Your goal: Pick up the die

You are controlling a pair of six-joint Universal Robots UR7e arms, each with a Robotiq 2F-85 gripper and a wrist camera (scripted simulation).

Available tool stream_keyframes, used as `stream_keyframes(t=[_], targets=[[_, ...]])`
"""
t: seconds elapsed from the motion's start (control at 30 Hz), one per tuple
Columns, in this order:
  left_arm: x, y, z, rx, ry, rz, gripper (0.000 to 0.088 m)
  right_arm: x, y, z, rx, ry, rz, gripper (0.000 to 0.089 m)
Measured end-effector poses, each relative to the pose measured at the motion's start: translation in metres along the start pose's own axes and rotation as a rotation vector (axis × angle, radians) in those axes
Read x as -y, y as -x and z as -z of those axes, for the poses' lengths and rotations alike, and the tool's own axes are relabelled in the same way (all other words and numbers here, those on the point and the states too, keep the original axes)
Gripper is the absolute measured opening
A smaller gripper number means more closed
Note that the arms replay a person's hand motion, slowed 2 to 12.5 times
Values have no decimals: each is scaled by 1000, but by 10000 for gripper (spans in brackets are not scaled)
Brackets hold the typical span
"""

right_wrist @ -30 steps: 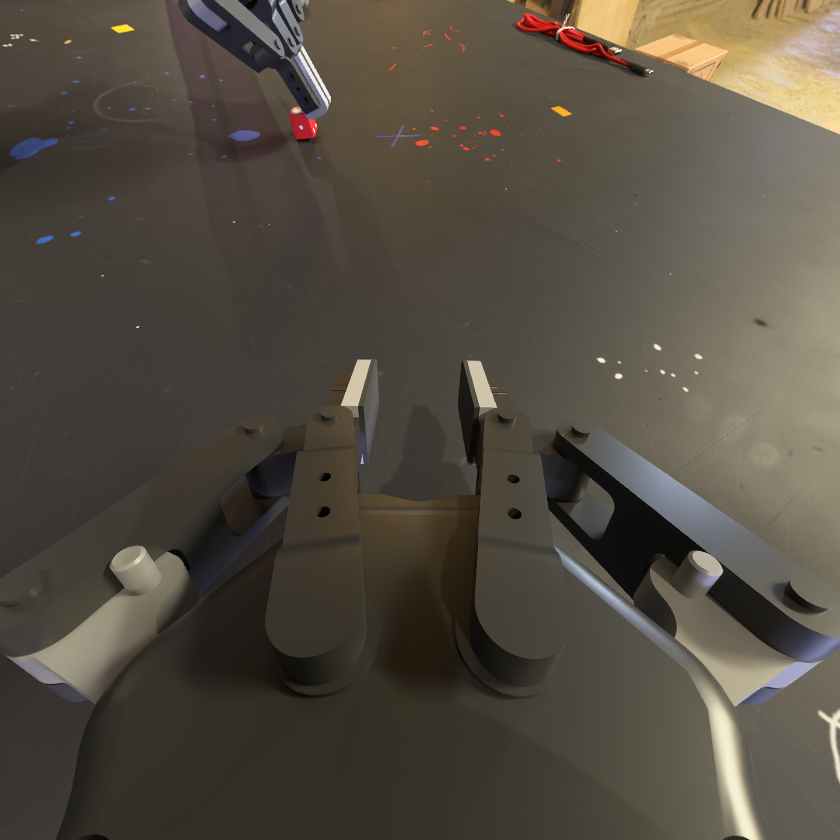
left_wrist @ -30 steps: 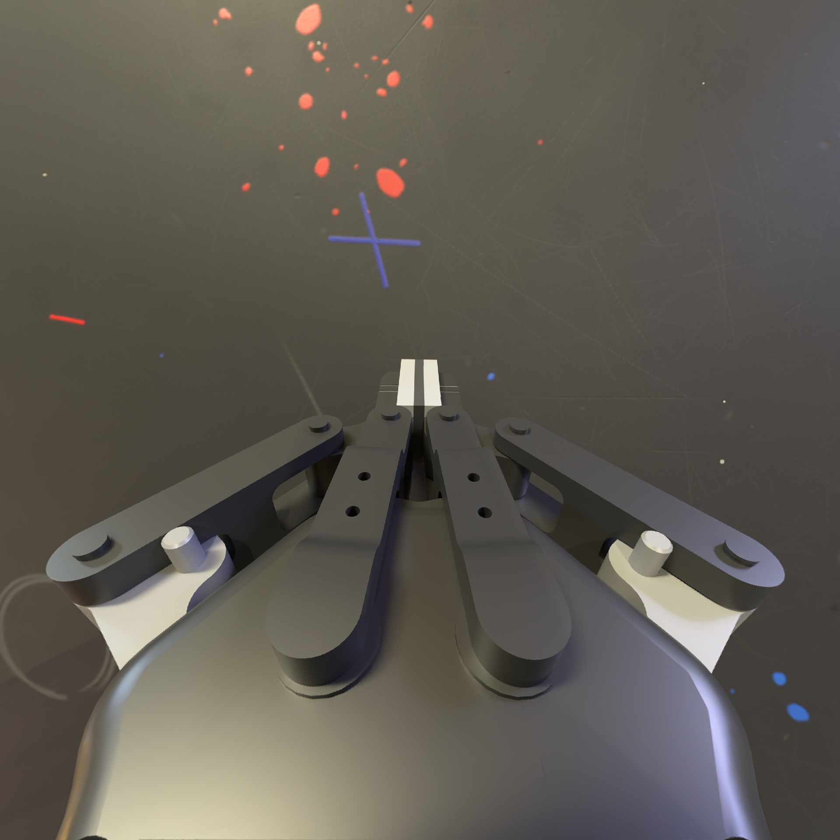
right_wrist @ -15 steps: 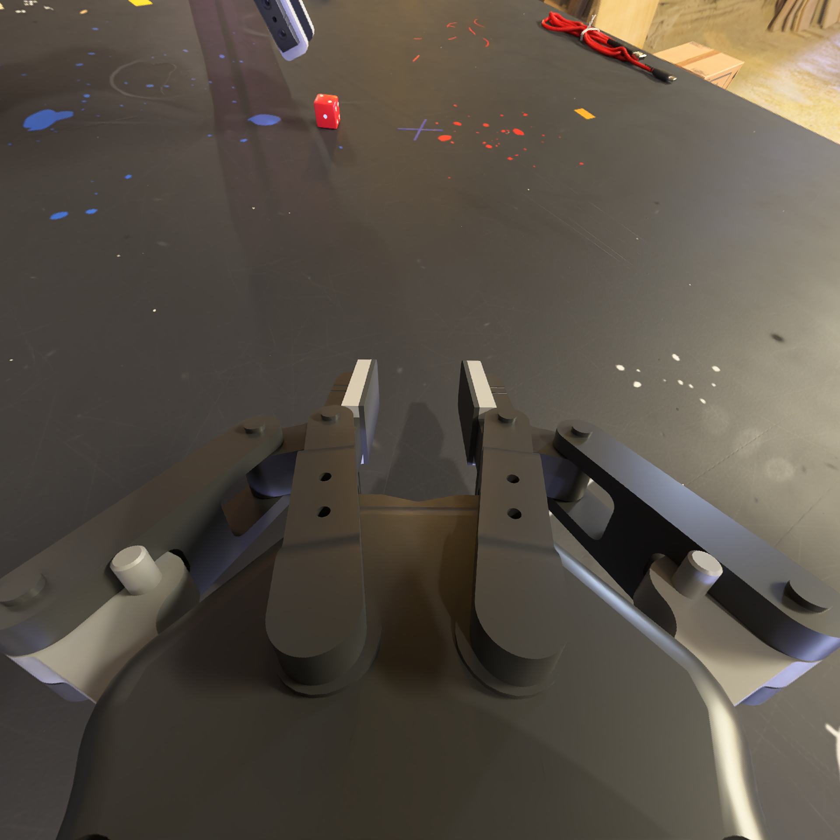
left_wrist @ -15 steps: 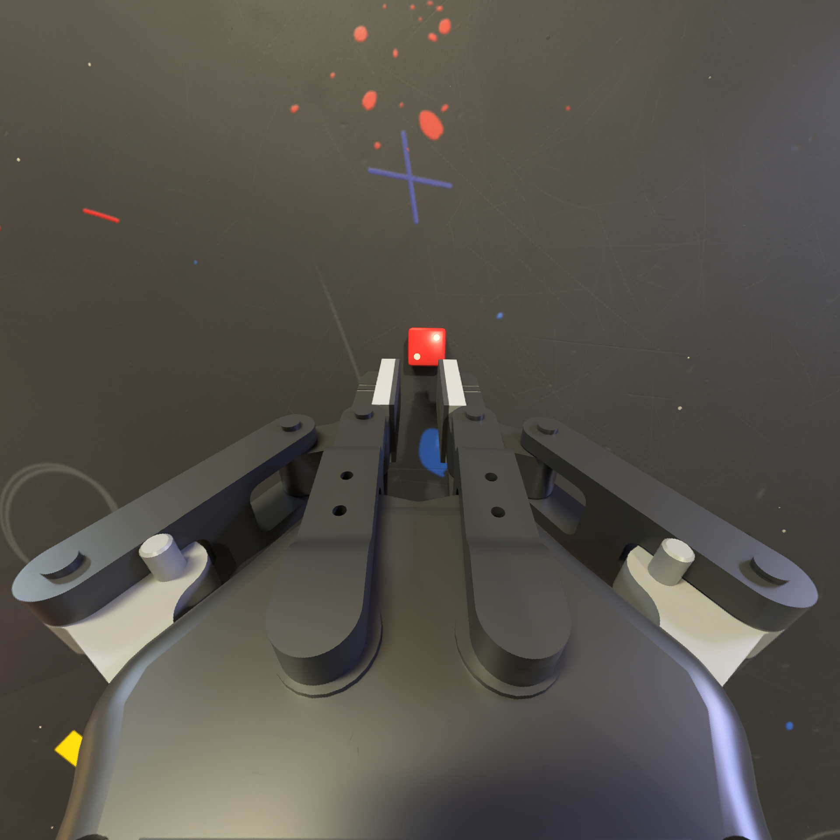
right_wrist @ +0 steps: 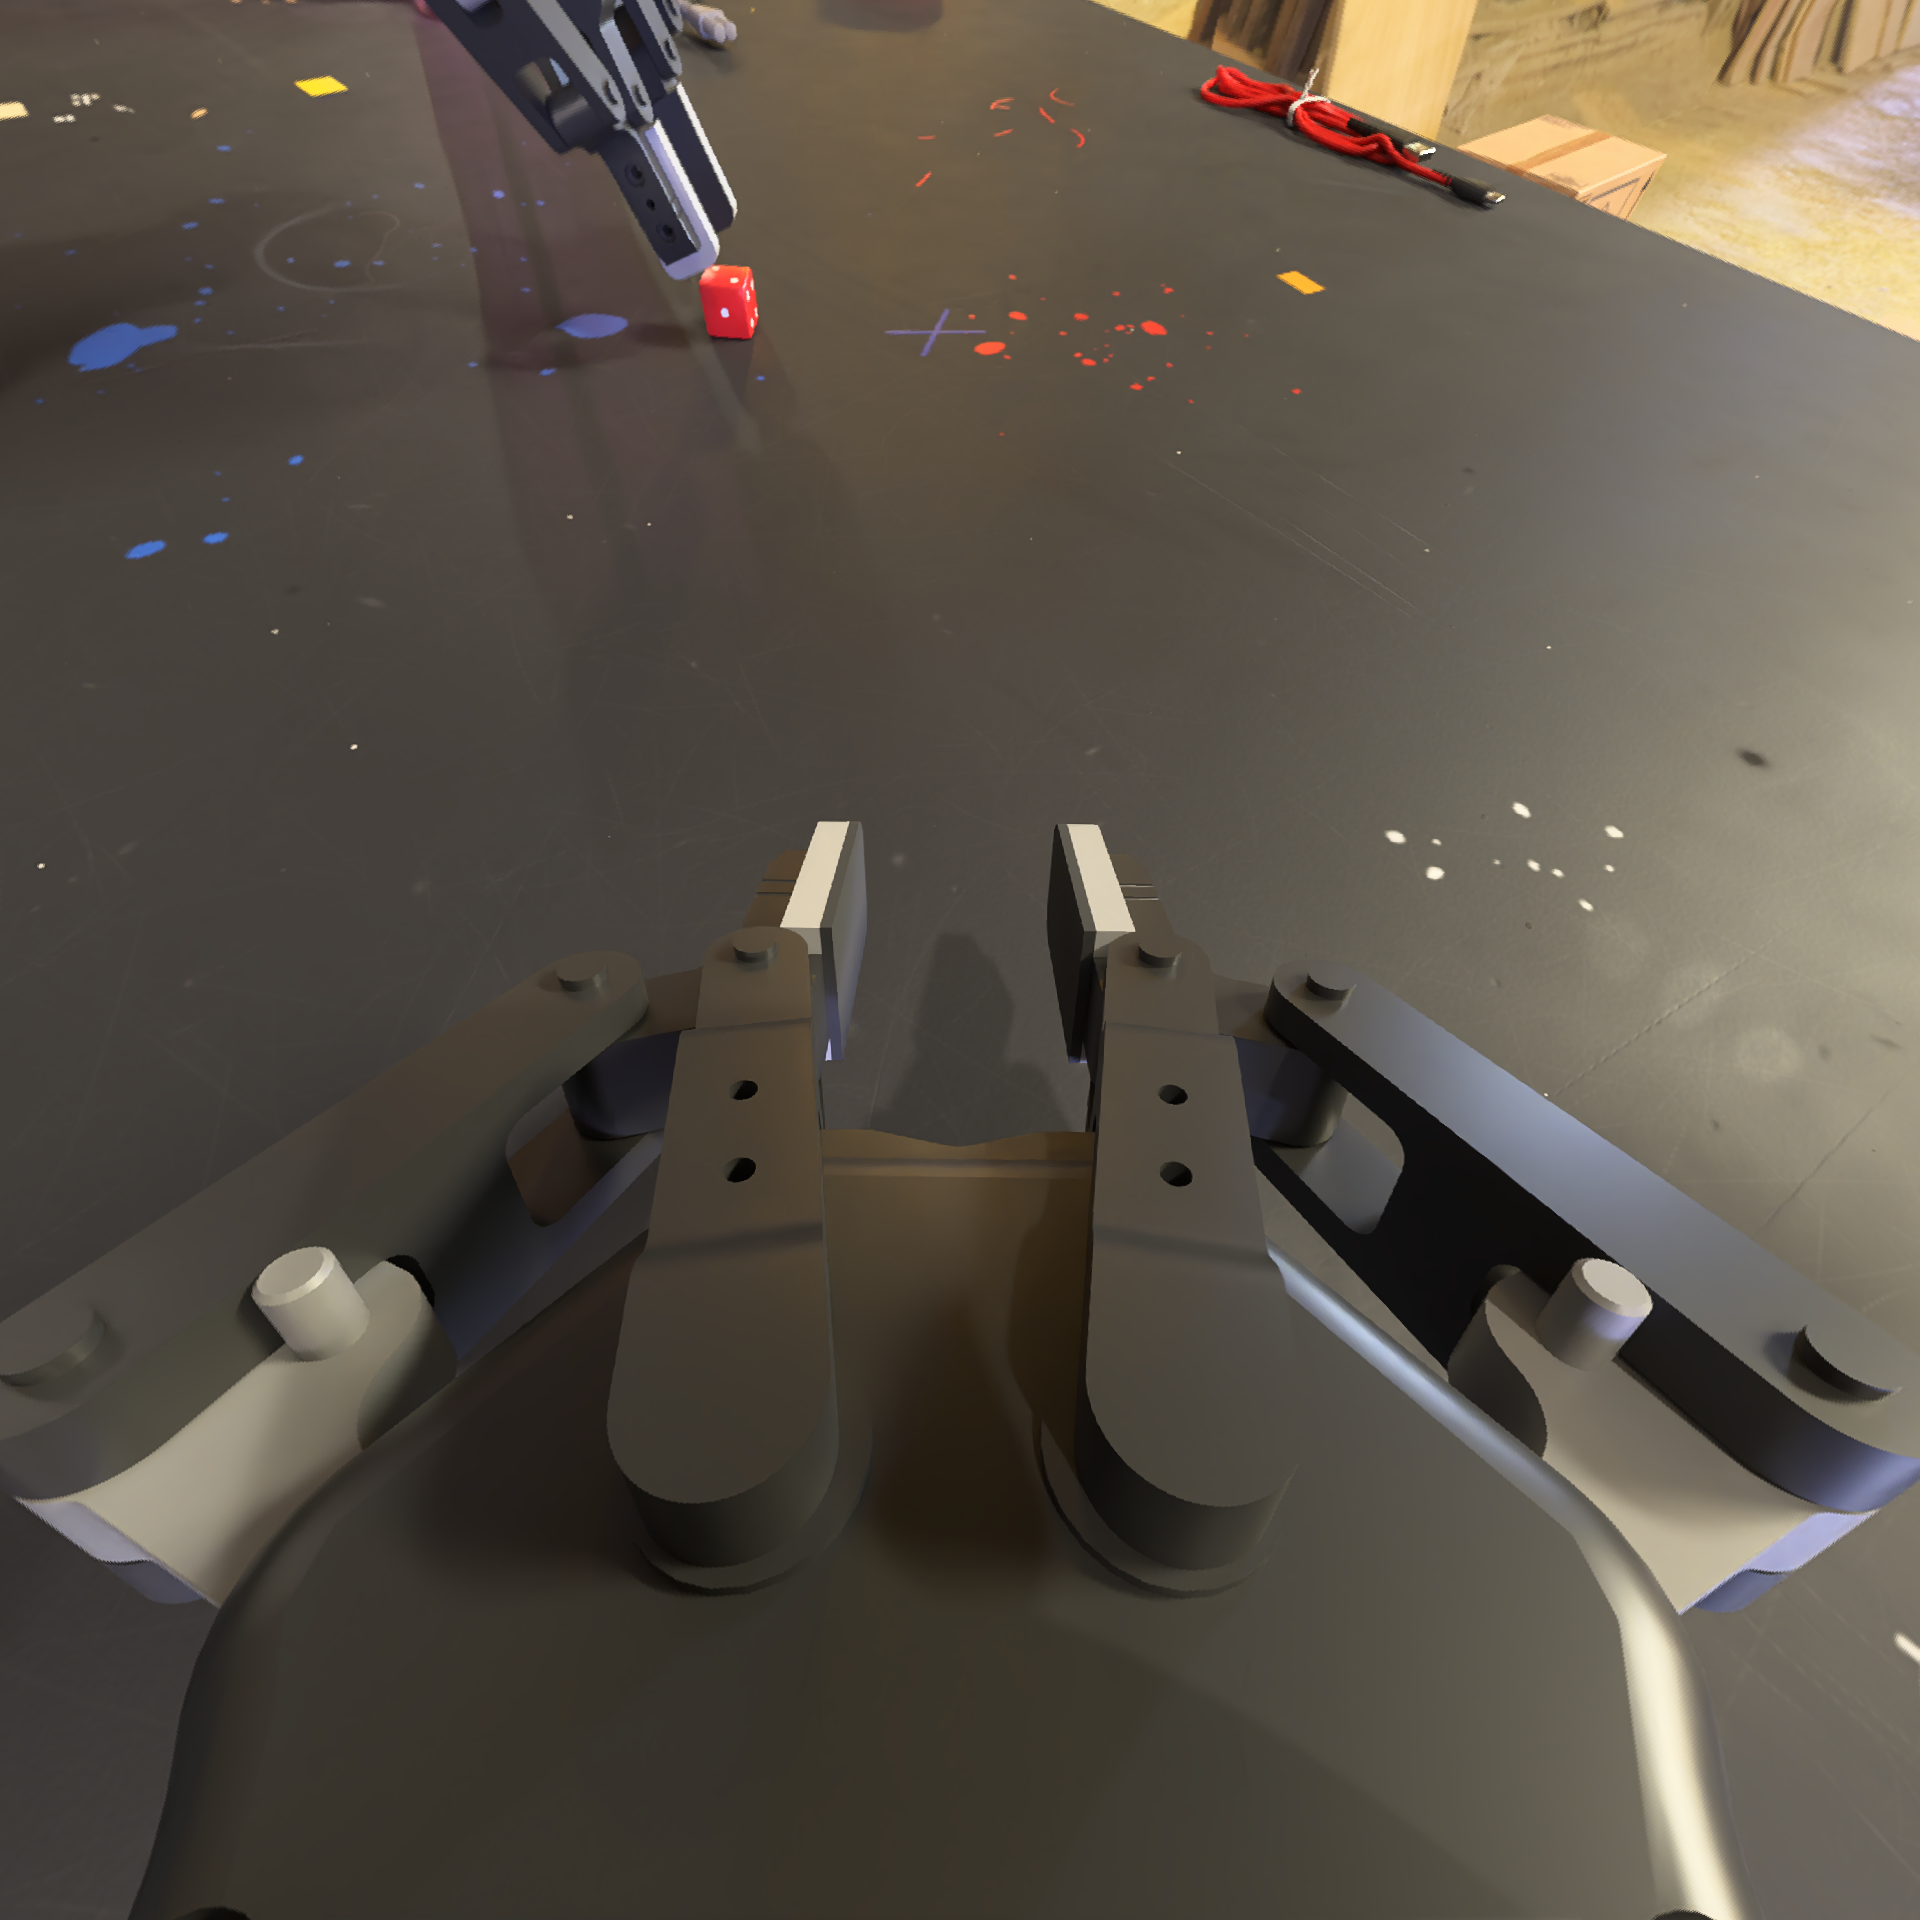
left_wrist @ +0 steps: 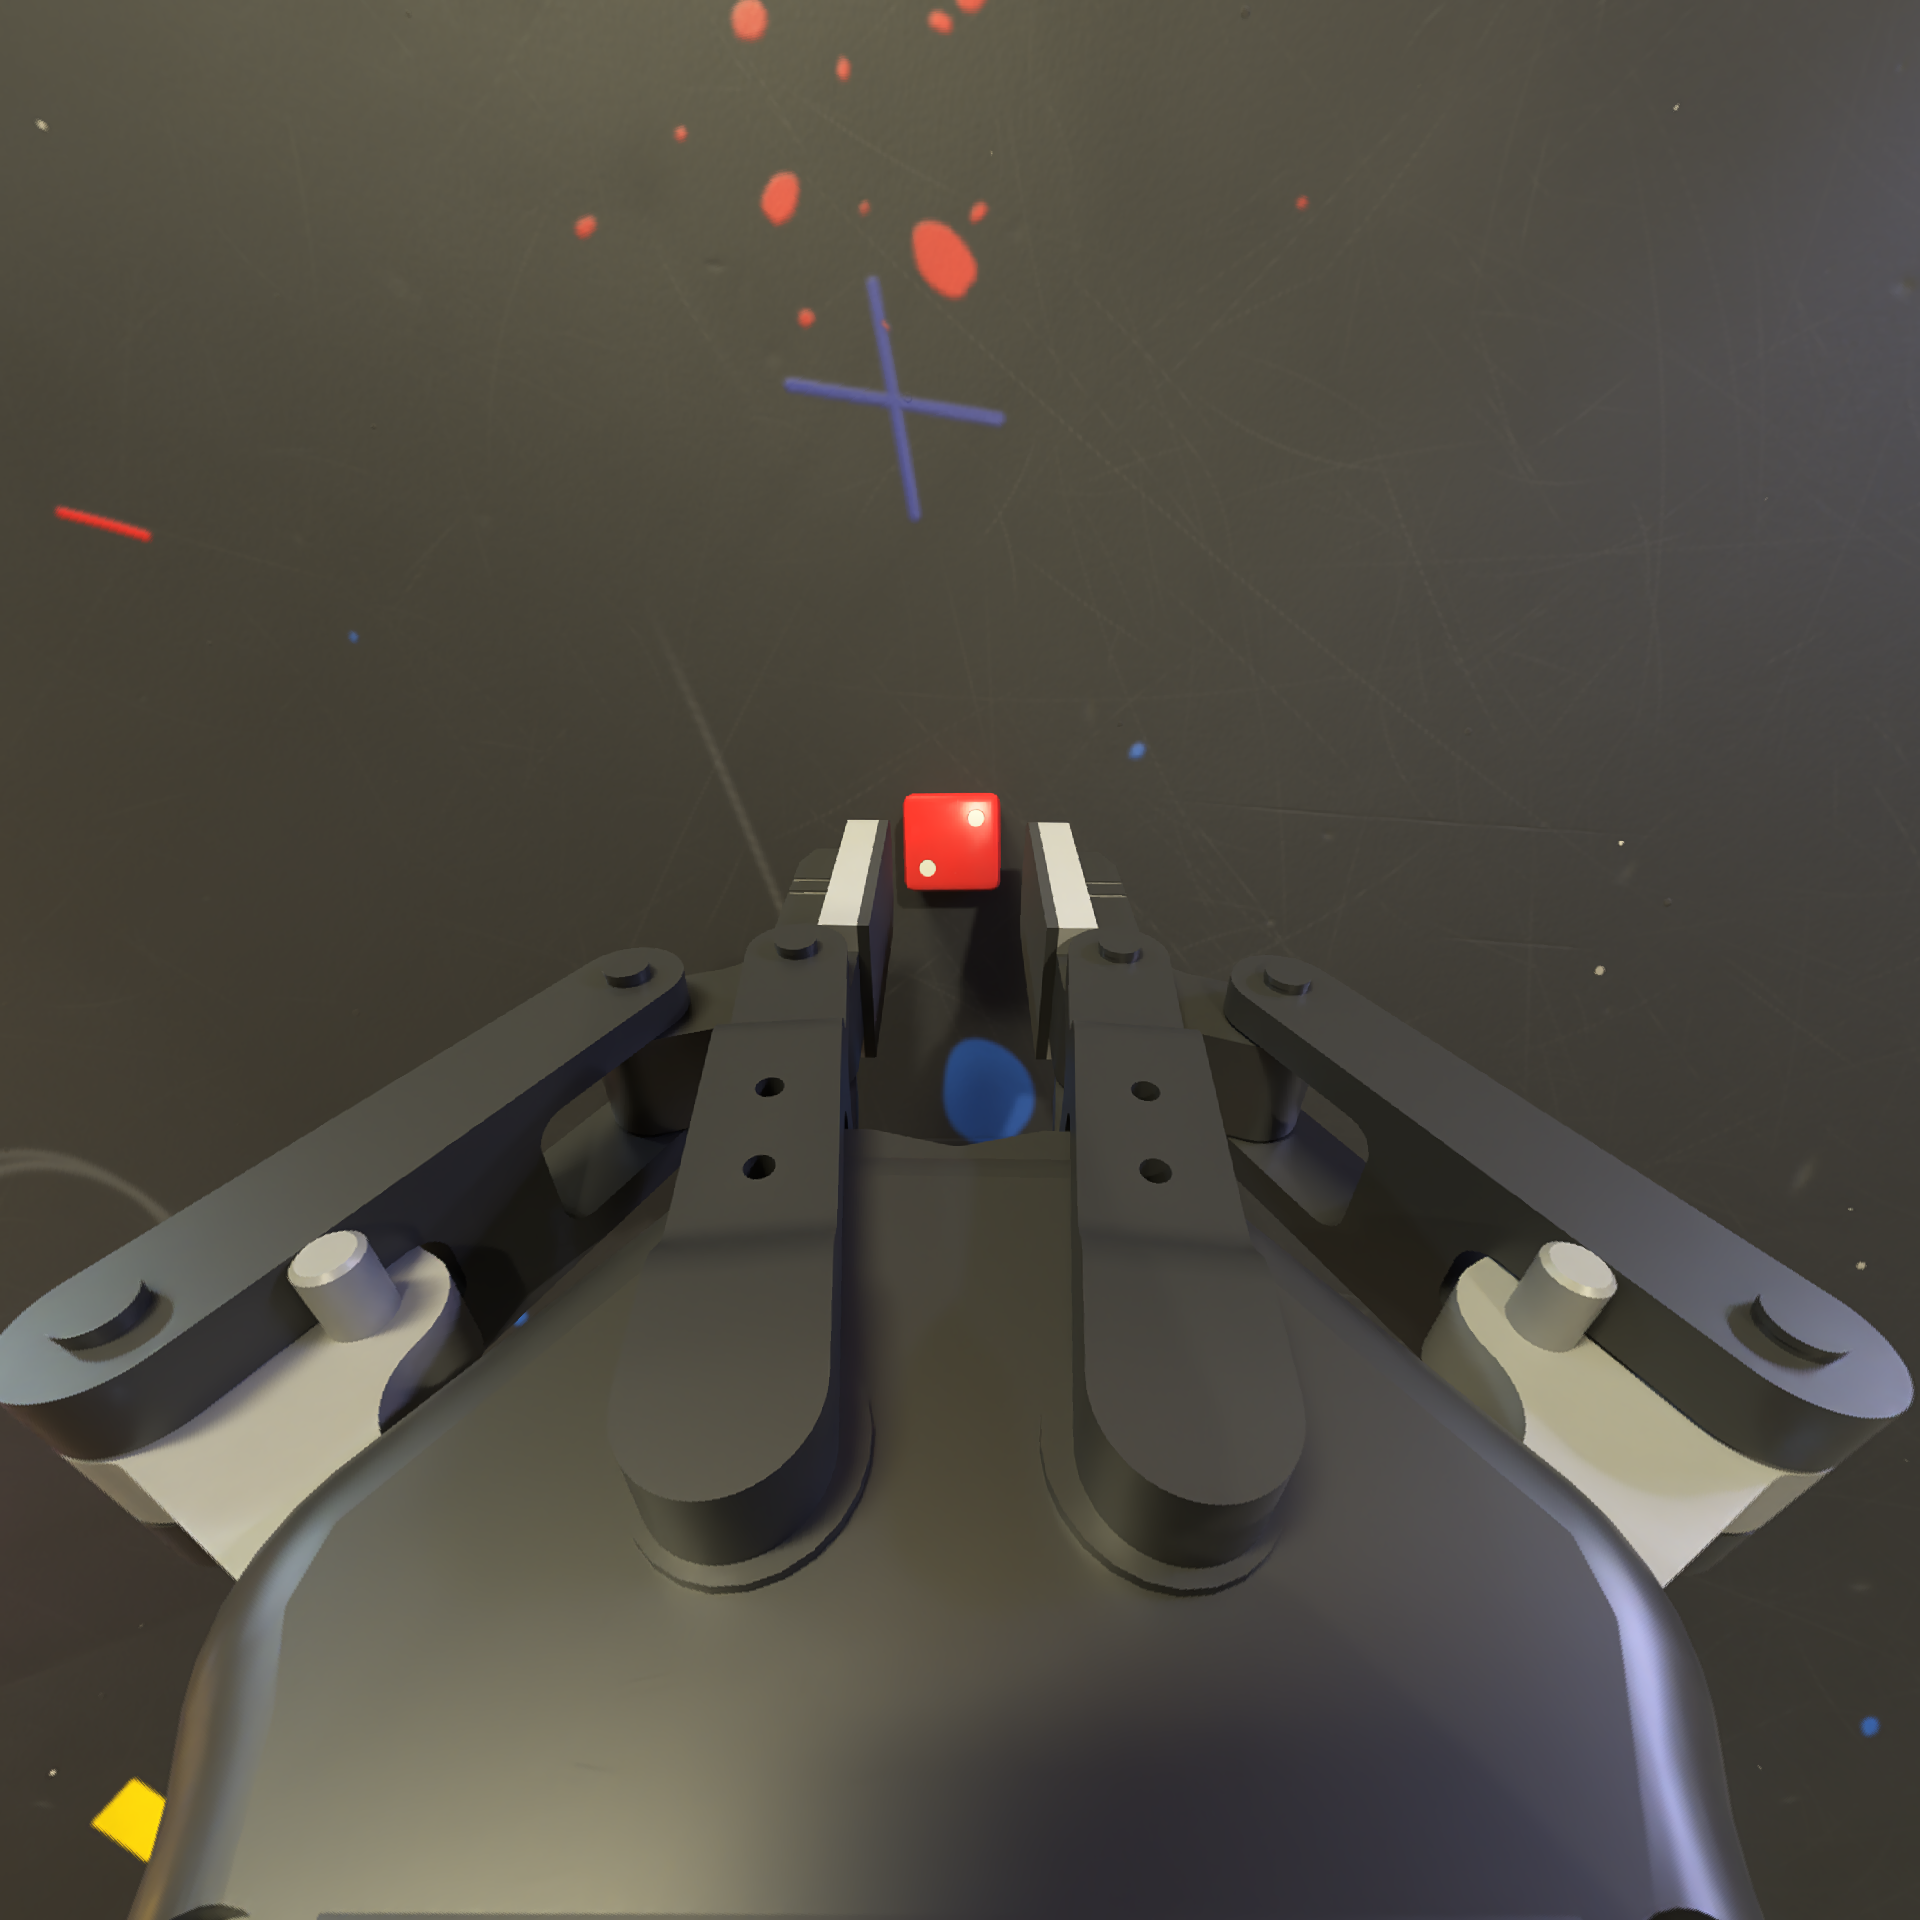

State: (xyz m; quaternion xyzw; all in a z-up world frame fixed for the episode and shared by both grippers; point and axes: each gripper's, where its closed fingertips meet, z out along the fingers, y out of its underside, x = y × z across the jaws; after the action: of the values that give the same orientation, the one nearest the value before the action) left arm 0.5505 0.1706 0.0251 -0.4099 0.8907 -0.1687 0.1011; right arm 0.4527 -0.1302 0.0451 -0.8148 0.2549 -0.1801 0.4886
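Dark paint-speckled table (right_wrist: pixel 1039 644) bears a red die (left_wrist: pixel 951 842) beneath the left claw (left_wrist: pixel 956 868), both claws parted.

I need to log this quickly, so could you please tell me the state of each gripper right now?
Left gripper: open, holding nothing; the small red die with white pips sits on the table between its fingertips.
Right gripper: open, empty.

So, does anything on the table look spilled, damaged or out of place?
Nothing looks damaged. The dark table carries dried red splatter and blue blots, old marks rather than a fresh spill. The red die sits flat, and a red cable lies bundled at the far edge.
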Motion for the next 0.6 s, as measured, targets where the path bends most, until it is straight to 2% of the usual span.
stream_keyframes(t=[0.23,0.53,0.6], targets=[[1,0,-9,-18,22,2,228,2,-3,2,-7,-20,-22,322],[3,0,-15,-37,30,14,235,1,-2,1,-6,-9,-12,320],[3,0,-15,-35,34,12,207,1,-1,1,-5,-6,-10,320]])
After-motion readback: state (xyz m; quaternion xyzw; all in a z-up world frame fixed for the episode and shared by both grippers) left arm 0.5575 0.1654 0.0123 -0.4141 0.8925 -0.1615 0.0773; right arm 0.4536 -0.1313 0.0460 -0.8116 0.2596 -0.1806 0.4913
